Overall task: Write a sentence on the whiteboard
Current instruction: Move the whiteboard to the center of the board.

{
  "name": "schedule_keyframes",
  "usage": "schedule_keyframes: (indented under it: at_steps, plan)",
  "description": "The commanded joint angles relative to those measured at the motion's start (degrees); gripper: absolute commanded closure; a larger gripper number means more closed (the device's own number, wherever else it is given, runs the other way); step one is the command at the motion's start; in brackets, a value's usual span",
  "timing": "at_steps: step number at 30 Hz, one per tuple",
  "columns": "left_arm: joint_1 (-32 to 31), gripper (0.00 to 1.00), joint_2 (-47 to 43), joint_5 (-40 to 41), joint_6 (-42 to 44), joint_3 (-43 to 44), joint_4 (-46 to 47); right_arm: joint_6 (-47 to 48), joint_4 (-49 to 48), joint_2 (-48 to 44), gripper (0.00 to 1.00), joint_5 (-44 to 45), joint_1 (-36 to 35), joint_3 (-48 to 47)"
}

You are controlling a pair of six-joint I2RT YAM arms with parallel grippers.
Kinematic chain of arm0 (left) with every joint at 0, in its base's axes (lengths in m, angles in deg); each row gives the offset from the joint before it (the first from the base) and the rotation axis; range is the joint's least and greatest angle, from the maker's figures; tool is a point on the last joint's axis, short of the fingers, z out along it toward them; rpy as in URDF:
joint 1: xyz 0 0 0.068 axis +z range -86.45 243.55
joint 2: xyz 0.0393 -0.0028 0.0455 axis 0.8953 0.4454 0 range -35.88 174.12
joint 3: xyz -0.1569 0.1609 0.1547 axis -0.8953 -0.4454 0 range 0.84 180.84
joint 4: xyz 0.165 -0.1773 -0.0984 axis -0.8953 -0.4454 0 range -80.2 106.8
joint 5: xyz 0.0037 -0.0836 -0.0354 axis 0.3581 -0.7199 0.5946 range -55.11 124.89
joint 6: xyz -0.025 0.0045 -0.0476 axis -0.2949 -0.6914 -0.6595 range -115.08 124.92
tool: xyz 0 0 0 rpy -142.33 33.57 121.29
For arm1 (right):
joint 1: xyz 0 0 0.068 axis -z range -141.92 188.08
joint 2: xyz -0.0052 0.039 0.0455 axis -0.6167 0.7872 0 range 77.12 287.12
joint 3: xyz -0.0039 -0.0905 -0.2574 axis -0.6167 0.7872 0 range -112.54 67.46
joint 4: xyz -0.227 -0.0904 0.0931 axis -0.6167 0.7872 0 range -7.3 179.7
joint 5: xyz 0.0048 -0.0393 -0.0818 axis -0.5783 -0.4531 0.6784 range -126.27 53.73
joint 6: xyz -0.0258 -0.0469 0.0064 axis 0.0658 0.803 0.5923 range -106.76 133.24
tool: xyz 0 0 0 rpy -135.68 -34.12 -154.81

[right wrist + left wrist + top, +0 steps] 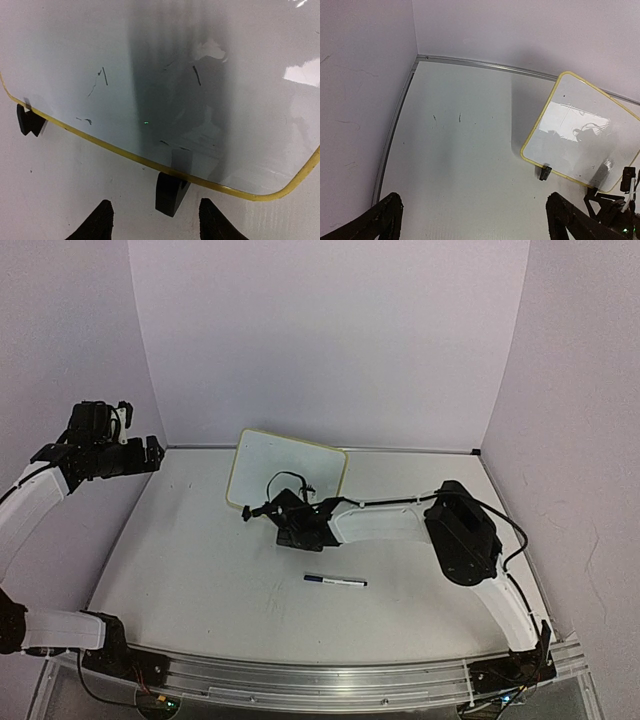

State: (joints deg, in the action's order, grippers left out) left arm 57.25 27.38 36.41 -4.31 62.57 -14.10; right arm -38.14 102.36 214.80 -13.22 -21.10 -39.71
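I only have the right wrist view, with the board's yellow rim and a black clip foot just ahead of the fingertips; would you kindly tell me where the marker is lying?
Observer: The marker lies flat on the table, on the open surface between the right gripper and the arm bases. Neither arm is touching it.
Operator: Thank you. And where is the left arm at the moment?
Observer: The left gripper is raised near the left wall. Its jaws are wide open with nothing between them, and it is well apart from the whiteboard.
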Motion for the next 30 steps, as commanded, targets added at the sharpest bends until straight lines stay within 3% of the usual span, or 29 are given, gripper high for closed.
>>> schedule_keyframes:
  at_steps: [1, 10, 17, 25, 28, 30]
  plan:
    - [0.1, 0.0, -1.6, -0.9, -0.7, 0.2, 1.5, -1.0, 5.0, 3.9, 0.47, 4.5, -0.3, -5.7]
    - [0.1, 0.0, -2.2, -1.1, -0.9, 0.2, 1.5, -0.3, 7.6, 7.9, 0.58, 8.6, -0.2, -10.4]
    - [0.1, 0.0, -2.1, -1.3, -1.0, 0.0, 1.6, 0.5, 8.1, 10.5, 0.6, 10.7, 0.2, -13.6]
    - [0.1, 0.01, -2.0, -3.0, -1.2, -0.1, 1.7, -1.7, 9.3, 10.6, 0.78, 12.3, 1.0, -12.6]
    - [0.1, 0.01, -1.9, -2.7, -1.1, -0.1, 1.7, -1.4, 9.3, 9.8, 0.95, 12.0, 1.1, -11.3]
    - [0.1, 0.01, -1.8, -2.7, -1.1, -0.1, 1.7, -0.7, 9.3, 9.3, 1.0, 11.9, 1.1, -10.8]
